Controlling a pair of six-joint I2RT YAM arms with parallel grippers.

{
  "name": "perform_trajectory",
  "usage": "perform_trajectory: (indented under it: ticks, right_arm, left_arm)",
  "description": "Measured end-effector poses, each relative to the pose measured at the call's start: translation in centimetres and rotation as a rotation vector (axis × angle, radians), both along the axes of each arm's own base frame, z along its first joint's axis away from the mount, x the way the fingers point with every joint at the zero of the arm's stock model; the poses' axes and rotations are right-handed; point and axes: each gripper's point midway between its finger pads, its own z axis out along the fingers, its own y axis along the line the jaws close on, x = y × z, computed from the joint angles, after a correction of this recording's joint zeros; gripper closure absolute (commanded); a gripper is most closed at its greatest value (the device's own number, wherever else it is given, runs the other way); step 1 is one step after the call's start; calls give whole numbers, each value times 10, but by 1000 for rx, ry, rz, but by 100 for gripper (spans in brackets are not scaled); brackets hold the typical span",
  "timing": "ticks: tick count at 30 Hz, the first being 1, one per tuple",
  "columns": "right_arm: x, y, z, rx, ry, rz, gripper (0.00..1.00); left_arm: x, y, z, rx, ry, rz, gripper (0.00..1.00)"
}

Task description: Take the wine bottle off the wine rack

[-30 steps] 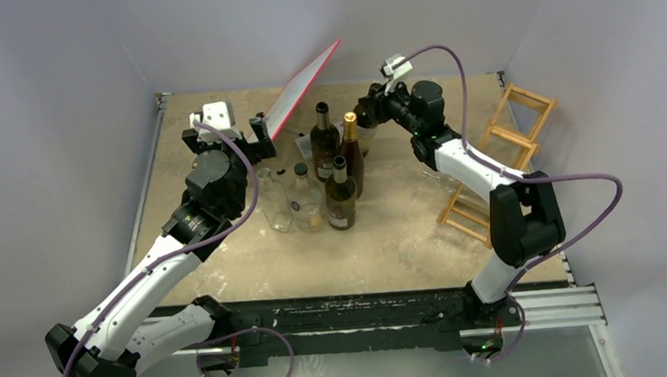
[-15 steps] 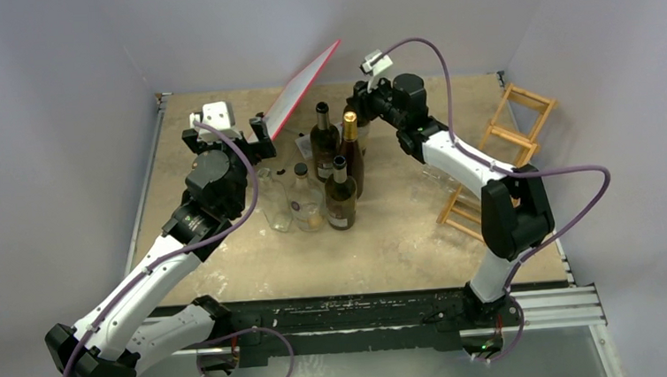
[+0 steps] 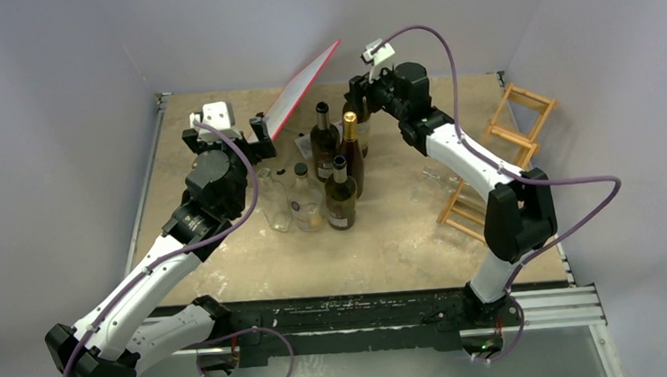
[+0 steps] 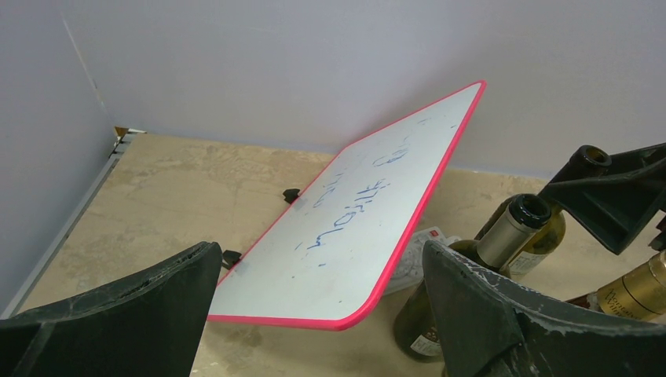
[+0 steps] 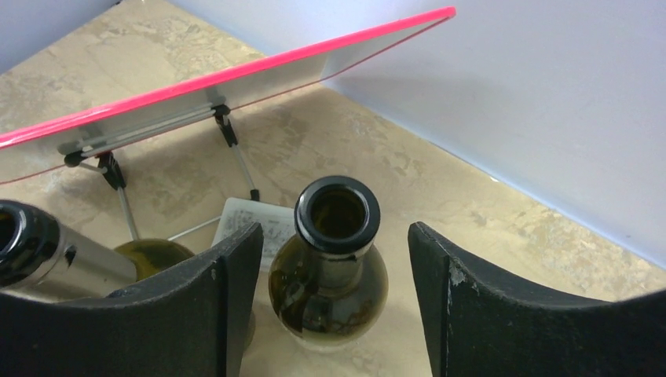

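From above, your right arm (image 3: 461, 157) reaches, elbow clearly bent, across the table (image 3: 404, 237) to the far middle, its wrist nearly level behind the other bottles (image 3: 341, 192). The rack (image 3: 532, 95) leans at the right edge, well apart from that spot. I can't tell from here whether anything lies in the rack. Your left arm (image 3: 154, 272) is bent up on the left, its head just beside the low corner of the board (image 3: 305, 88), out of the working path.

At the left wrist, the left fingers (image 4: 133, 314) are spread wide with nothing between them, only a look at the board; parked, I judge, not working.

At the right wrist, the right fingers (image 5: 196, 314) stand apart on either side of the bottle (image 5: 336, 236), a gap showing at each side of its neck, so they grip nothing. The bottle stands upright on the table, mouth open, near the board's stand (image 5: 118, 181). It looks like a set-down spot picked beside the group and away from the rack. The job seems all but done; a straight lift away should spare the neck a knock
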Motion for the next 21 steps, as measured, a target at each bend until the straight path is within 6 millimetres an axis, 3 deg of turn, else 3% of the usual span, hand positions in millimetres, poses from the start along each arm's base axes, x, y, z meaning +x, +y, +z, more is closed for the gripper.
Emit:
perform_trajectory:
  ticks: [3, 6, 10, 13, 18, 20, 21]
  right_arm:
    - [-9, -8, 6, -23, 14, -17, 26]
    - [-24, -22, 27, -44, -6, -48, 25]
    - [-58, -49, 65, -52, -56, -101, 27]
    - [-83, -64, 79, -42, -64, -129, 25]
    - [-115, -86, 59, 23, 66, -228, 22]
    - [-123, -91, 42, 43, 153, -264, 2]
    - [-126, -91, 36, 53, 187, -272, 0]
  left_arm:
    - [0, 0, 0, 0, 0, -3, 1]
    - [0, -1, 0, 0, 0, -3, 1]
    - [0, -1, 0, 0, 0, -5, 1]
    - [0, -2, 0, 0, 0, -9, 1]
    - [0, -3, 0, -2, 0, -19, 1]
    - [0, -4, -1, -5, 2, -23, 1]
    - [0, -5, -1, -6, 3, -25, 1]
